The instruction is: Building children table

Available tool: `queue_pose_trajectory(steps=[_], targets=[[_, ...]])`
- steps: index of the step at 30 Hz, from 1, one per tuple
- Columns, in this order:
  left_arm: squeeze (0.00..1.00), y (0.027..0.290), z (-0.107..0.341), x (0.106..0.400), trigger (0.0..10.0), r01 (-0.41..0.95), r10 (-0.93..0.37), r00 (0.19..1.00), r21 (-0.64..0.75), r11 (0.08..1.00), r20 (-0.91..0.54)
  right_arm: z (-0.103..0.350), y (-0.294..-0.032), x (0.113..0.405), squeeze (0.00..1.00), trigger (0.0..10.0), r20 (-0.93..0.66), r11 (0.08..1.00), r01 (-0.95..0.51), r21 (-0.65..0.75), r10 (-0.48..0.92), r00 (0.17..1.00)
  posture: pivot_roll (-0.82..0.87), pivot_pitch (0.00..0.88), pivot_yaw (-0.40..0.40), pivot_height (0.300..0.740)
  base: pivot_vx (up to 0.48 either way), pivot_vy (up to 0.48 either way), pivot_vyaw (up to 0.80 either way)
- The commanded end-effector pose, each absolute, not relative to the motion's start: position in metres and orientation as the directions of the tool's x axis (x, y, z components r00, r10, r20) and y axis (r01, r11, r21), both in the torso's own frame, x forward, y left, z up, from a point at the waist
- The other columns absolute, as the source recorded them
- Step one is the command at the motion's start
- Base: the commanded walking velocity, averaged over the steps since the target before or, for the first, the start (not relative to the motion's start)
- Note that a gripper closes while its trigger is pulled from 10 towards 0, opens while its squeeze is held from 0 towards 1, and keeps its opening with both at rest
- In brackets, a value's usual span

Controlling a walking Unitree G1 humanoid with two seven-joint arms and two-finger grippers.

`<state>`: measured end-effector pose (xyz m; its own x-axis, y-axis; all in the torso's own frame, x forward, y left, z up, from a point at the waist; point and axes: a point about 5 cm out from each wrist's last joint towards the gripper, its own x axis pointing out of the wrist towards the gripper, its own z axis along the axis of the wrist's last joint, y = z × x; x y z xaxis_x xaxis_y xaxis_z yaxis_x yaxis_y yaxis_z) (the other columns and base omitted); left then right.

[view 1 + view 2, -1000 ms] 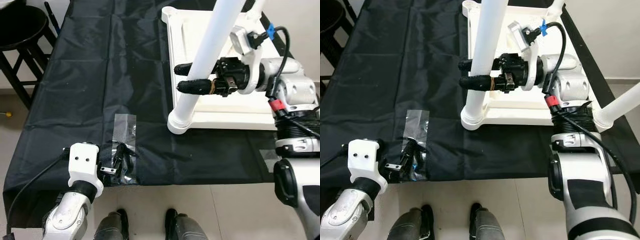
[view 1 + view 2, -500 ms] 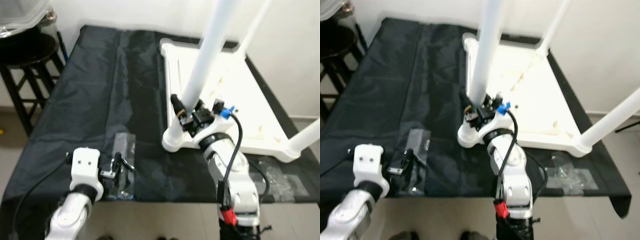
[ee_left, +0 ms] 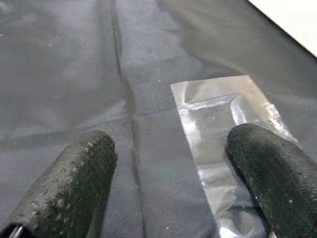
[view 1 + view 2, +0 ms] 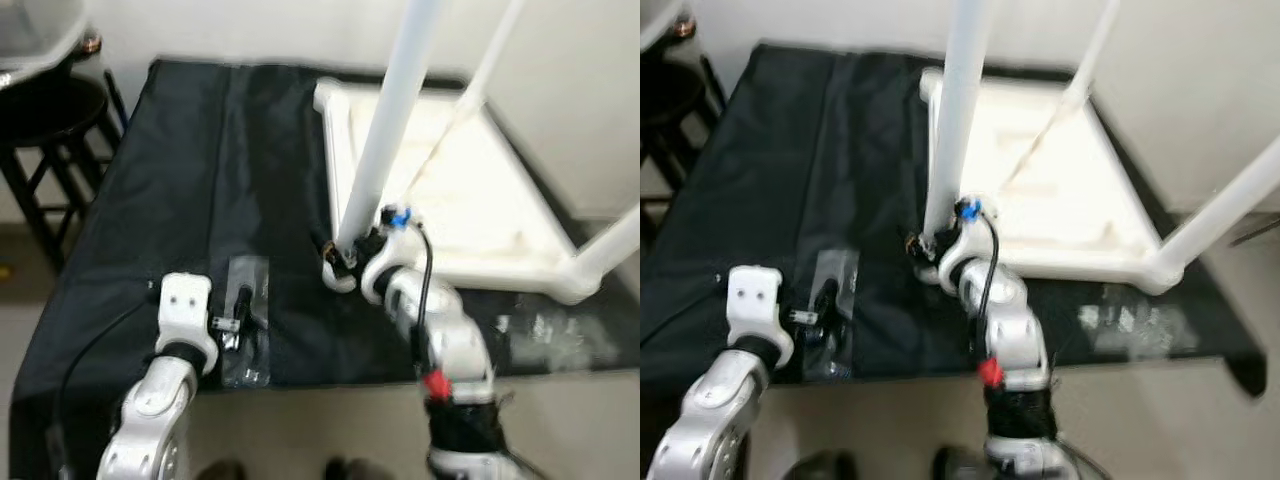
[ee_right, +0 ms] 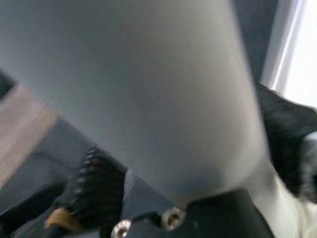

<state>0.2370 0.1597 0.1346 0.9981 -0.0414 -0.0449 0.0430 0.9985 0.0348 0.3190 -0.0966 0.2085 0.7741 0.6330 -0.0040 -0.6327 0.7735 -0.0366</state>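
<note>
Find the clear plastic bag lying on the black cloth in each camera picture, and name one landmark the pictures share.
Left eye view: the clear plastic bag lies near the front edge, just ahead of the left gripper.
Right eye view: same bag, lower left, beside that gripper.
Left wrist view: bag under one black fingertip.
Right wrist view: I cannot make it out.
Shared landmark: the black cloth.

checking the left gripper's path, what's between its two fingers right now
In the left wrist view the left gripper is open over the black cloth; between its fingers lie bare cloth and the edge of a clear plastic bag.
</note>
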Motion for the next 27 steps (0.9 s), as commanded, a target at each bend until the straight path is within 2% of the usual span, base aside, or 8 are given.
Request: queue_pose_trajectory(steps=[1, 5, 11, 12, 13, 19, 20, 27], targets=[[0.0, 0.157, 0.133, 0.232, 10.0, 0.054, -0.053, 0.997, 0.018, 0.998, -0.059, 0.214, -0.1, 0.316, 1.0, 10.0, 0.033, 0.689, -0.724, -0.034, 0.724, 0.689, -0.01, 0.195, -0.091, 0.74, 0.0, 0.0, 0.0], [0.0, 0.157, 0.139, 0.222, 10.0, 0.058, -0.057, 0.997, 0.021, 0.998, -0.05, 0.24, -0.122, 0.323, 1.0, 10.0, -0.011, 0.419, -0.893, -0.163, 0.904, 0.426, 0.02, 0.257, -0.084, 0.74, 0.0, 0.0, 0.0], [0.0, 0.156, 0.147, 0.21, 10.0, 0.064, -0.063, 0.997, 0.023, 0.998, -0.041, 0.267, -0.141, 0.338, 1.0, 10.0, -0.098, 0.21, -0.957, -0.202, 0.968, 0.233, 0.05, 0.298, -0.083, 0.74, 0.0, 0.0, 0.0], [0.0, 0.156, 0.149, 0.207, 10.0, 0.064, -0.063, 0.997, 0.025, 0.998, -0.04, 0.273, -0.141, 0.343, 0.64, 10.0, -0.117, 0.172, -0.962, -0.212, 0.973, 0.2, 0.07, 0.319, -0.083, 0.74, 0.0, 0.0, 0.0], [0.0, 0.156, 0.151, 0.203, 10.0, 0.063, -0.062, 0.997, 0.027, 0.998, -0.04, 0.28, -0.141, 0.349, 0.0, 10.0, -0.122, 0.17, -0.956, -0.239, 0.972, 0.203, 0.09, 0.335, -0.085, 0.74, 0.0, 0.0, 0.0], [0.0, 0.158, 0.156, 0.192, 10.0, 0.056, -0.055, 0.998, 0.036, 0.998, -0.041, 0.305, -0.136, 0.362, 0.0, 10.0, -0.09, 0.155, -0.948, -0.278, 0.978, 0.186, 0.12, 0.369, -0.079, 0.74, 0.0, 0.0, 0.0], [0.0, 0.159, 0.157, 0.189, 10.0, 0.054, -0.052, 0.998, 0.04, 0.998, -0.044, 0.313, -0.135, 0.363, 0.0, 0.0, -0.09, 0.119, -0.949, -0.292, 0.984, 0.152, 0.13, 0.375, -0.078, 0.74, 0.0, 0.0, 0.0], [0.0, 0.159, 0.159, 0.184, 10.0, 0.053, -0.051, 0.997, 0.046, 0.998, -0.056, 0.331, -0.135, 0.361, 0.0, 0.0, -0.119, -0.009, -0.948, -0.32, 0.992, 0.03, 0.13, 0.373, -0.073, 0.74, 0.0, 0.0, 0.0]])
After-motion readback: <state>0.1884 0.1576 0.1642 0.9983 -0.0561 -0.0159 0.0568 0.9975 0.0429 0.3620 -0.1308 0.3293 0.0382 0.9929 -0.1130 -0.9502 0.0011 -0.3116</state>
